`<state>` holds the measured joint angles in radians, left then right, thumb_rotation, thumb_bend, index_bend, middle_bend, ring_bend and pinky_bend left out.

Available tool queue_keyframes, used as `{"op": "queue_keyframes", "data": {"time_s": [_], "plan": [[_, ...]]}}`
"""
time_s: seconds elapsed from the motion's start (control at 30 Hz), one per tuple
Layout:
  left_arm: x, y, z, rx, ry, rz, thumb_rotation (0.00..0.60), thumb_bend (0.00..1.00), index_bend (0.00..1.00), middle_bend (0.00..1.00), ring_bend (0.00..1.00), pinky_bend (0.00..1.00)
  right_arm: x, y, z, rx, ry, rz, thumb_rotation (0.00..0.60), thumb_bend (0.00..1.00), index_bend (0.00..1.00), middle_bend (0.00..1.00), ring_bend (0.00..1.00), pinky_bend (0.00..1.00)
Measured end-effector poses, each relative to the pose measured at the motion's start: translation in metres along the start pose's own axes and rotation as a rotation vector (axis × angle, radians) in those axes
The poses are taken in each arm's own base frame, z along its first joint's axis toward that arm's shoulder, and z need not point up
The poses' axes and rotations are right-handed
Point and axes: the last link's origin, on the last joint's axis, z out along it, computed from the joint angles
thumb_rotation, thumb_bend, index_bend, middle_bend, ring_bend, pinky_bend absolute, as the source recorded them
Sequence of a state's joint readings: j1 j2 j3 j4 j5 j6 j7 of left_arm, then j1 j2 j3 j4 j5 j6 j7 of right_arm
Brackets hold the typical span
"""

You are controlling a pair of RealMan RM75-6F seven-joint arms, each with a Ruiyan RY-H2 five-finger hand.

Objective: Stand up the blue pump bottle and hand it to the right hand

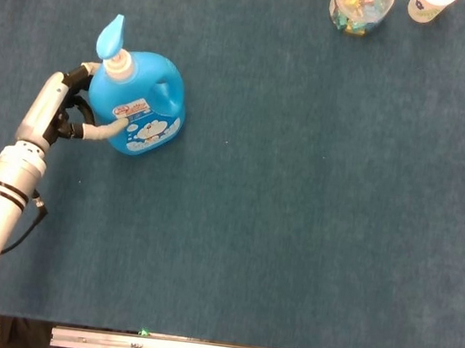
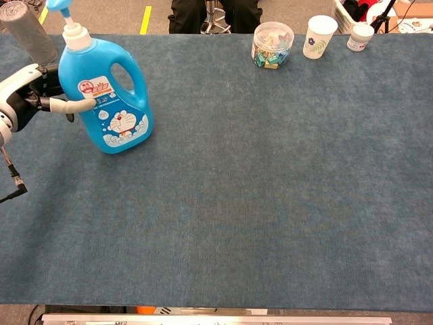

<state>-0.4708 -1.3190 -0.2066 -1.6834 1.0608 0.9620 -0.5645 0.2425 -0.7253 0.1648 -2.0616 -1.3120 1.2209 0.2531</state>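
Note:
The blue pump bottle (image 1: 138, 111) stands near the table's far left, base on the cloth, leaning a little to the left. Its light-blue pump head (image 2: 61, 5) reaches the top edge of the chest view. My left hand (image 2: 34, 95) grips the bottle (image 2: 108, 101) from its left side. One white finger lies across the front label and the others wrap behind the bottle. In the head view the left hand (image 1: 70, 112) sits beside the bottle's neck. My right hand shows in neither view.
A grey cylinder (image 2: 30, 30) stands just behind the left hand. At the far right edge are a clear jar of colourful clips (image 2: 272, 44), a paper cup (image 2: 319, 35) and a small white pot (image 2: 360, 36). Blue cloth (image 2: 270, 203) covers the table.

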Motion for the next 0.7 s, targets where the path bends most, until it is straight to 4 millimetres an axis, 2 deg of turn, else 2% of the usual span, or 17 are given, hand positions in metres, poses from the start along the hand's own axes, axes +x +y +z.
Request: {"op": "queue_keyframes", "data": {"time_s": [0.2,0.43,0.7], "plan": [[0.007,0.008,0.003,-0.035,-0.047,-0.031,0.600,0.22,0.46,0.51,0.40,0.63,-0.001,-0.009,0.005,0.029,-0.007,-0.007,0.600,0.20,0.25,0.30,0.21,0.27],[0.016,0.028,0.007,-0.136,-0.132,-0.033,0.600,0.22,0.46,0.50,0.39,0.63,-0.005,-0.027,0.015,0.079,-0.048,-0.008,0.600,0.20,0.26,0.30,0.21,0.27],[0.021,0.054,0.009,-0.255,-0.208,-0.015,0.600,0.22,0.46,0.49,0.38,0.63,-0.018,-0.059,0.040,0.148,-0.140,0.023,0.600,0.20,0.26,0.30,0.21,0.27]]}}
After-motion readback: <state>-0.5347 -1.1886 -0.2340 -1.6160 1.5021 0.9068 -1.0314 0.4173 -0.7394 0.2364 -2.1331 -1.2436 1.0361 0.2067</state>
